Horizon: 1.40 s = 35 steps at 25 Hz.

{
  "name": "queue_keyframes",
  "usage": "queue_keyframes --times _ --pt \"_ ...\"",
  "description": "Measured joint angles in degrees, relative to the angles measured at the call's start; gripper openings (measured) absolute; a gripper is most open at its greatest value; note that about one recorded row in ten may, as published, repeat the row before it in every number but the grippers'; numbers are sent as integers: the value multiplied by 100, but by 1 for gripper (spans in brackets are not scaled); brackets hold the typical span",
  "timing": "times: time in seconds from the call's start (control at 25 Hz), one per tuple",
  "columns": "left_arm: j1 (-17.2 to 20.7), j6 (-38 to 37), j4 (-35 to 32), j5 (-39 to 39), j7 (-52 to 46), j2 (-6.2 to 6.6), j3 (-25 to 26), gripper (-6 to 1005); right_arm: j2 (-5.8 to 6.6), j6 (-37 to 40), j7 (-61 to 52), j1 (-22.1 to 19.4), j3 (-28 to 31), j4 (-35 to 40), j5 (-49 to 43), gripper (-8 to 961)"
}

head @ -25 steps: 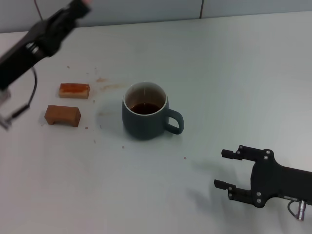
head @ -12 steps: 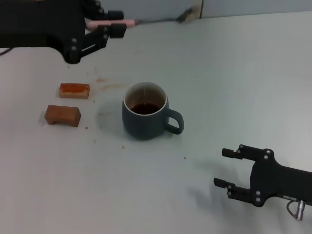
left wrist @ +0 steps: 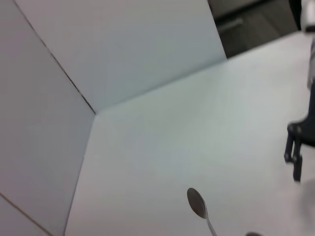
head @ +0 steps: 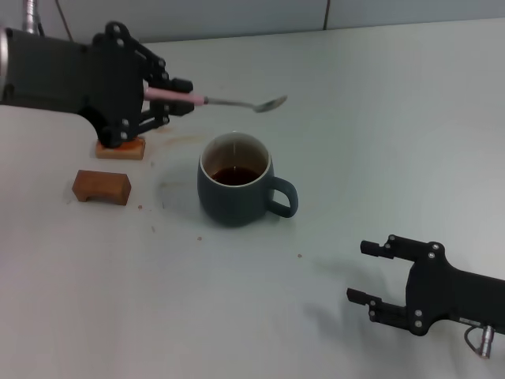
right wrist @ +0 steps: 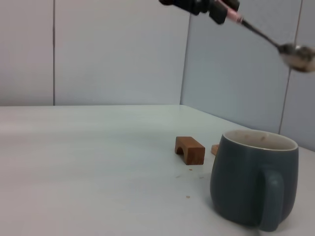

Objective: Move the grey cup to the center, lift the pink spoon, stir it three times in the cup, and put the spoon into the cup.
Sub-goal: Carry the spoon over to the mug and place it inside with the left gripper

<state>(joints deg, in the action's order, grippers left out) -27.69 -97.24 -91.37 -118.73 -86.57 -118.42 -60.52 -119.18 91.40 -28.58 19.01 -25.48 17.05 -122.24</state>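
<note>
The grey cup (head: 235, 181) stands mid-table with dark liquid inside and its handle toward my right side; it also shows in the right wrist view (right wrist: 255, 183). My left gripper (head: 172, 97) is shut on the pink spoon (head: 207, 99) by its pink handle, holding it level in the air to the left of and above the cup. The spoon's silver bowl (head: 271, 104) hangs well above the cup's far rim. The bowl also shows in the left wrist view (left wrist: 197, 202) and the right wrist view (right wrist: 298, 55). My right gripper (head: 372, 273) is open and empty, low near the front right.
Two brown blocks lie left of the cup: an arched one (head: 101, 186) and a flat one (head: 121, 148) partly under my left gripper. Small crumbs and a stain (head: 175, 140) mark the table near them.
My left gripper has come down and toward the cup with the spoon, which now points right with its bowl above the cup's far rim. The right arm has not moved.
</note>
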Motion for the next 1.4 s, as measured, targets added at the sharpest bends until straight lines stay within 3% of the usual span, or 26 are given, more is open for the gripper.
queue_keyframes --times 0.48,0.64,1.4 --pt "87 245 -286 -590 -32 -5 -659 135 0 -27 0 -50 0 -53 0 668" --pt "104 540 -292 -1061 -40 -11 -1094 134 1 -45 0 -70 -1 -66 0 667" --pt "34 864 -228 -1798 -102 -23 -1703 135 1 -71 -6 -73 9 -124 0 667"
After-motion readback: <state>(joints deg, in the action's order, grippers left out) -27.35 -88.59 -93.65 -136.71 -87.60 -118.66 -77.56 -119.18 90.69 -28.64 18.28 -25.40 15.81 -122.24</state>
